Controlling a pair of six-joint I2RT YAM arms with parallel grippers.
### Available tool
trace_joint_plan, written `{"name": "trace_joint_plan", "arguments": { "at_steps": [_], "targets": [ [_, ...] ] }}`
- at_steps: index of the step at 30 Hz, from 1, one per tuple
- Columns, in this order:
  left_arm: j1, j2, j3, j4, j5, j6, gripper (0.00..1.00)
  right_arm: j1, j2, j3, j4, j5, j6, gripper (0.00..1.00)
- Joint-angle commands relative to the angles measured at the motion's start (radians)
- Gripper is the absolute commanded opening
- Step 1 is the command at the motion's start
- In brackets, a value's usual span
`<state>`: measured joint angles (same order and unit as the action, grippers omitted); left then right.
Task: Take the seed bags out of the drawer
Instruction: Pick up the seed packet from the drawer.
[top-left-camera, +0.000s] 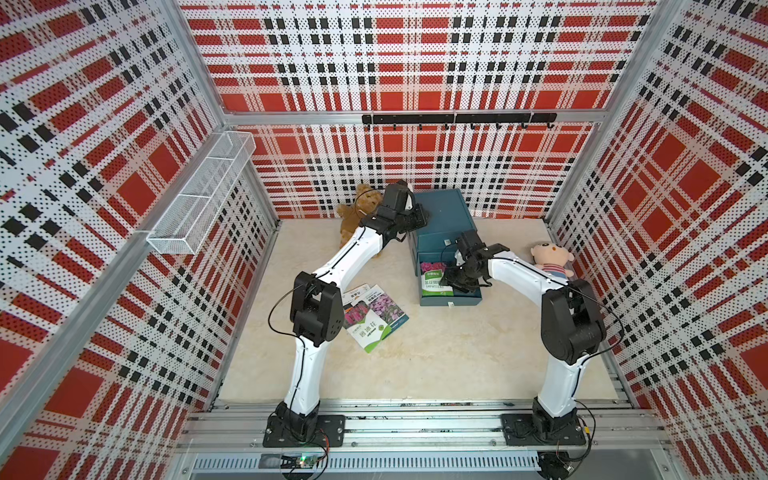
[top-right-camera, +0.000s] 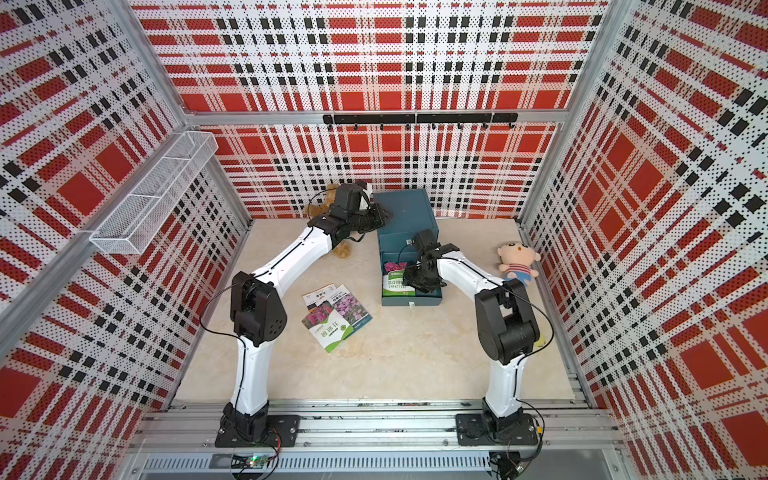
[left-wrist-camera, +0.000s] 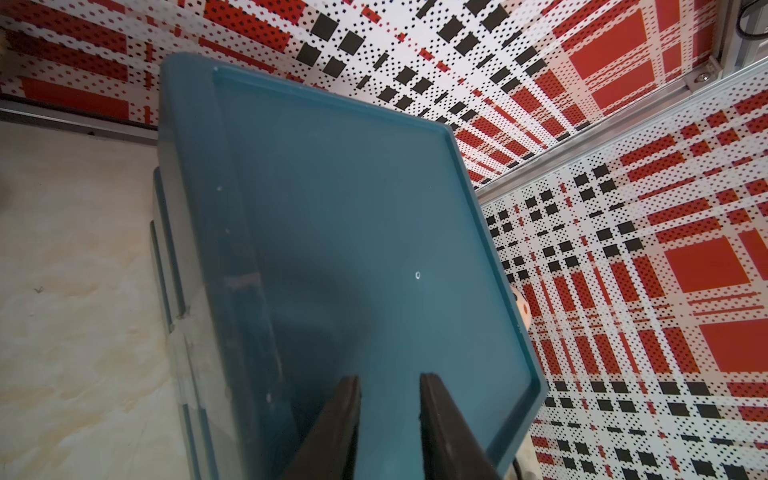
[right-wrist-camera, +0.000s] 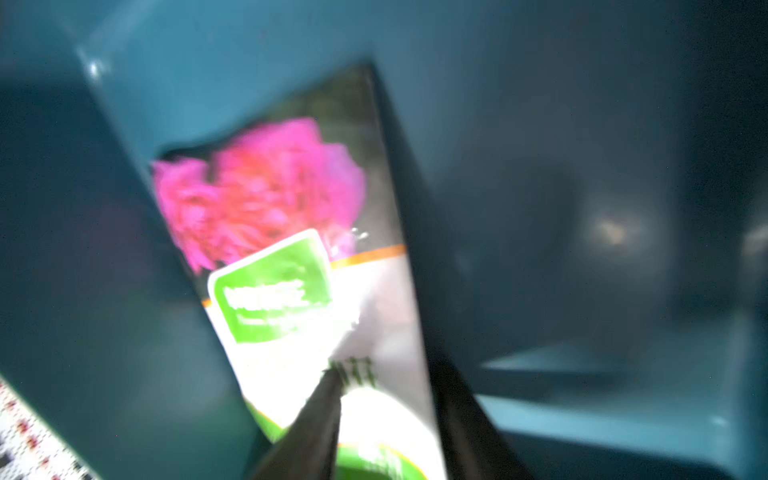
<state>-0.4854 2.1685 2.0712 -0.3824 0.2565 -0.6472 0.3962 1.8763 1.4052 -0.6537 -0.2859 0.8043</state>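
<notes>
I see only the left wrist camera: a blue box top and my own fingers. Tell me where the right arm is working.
Observer: The right gripper is down in the open drawer.
Operator: Report what it is on.
Observer: In the right wrist view, its fingers stand either side of one edge of a pink-flower seed bag. Blur hides whether they pinch it.
Operator: Count the bags outside.
Observer: About three overlapping seed bags lie on the table, to the robot's left of the drawer.
</notes>
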Motion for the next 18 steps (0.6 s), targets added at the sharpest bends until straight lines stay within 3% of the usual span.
{"name": "trace_joint_plan", "arguments": {
  "at_steps": [1,10,18],
  "targets": [
    [-0.008,0.045,0.006,-0.064,0.008,0.001,0.31,-0.016,-0.060,-0.053,0.181,-0.090,0.087,0.33],
    [-0.007,0.043,0.006,-0.064,0.013,-0.006,0.31,-0.030,-0.093,-0.028,0.213,-0.120,0.112,0.00],
    [-0.005,0.041,0.006,-0.063,0.013,-0.011,0.31,-0.054,-0.161,-0.010,0.168,-0.128,0.122,0.00]
  ]
}}
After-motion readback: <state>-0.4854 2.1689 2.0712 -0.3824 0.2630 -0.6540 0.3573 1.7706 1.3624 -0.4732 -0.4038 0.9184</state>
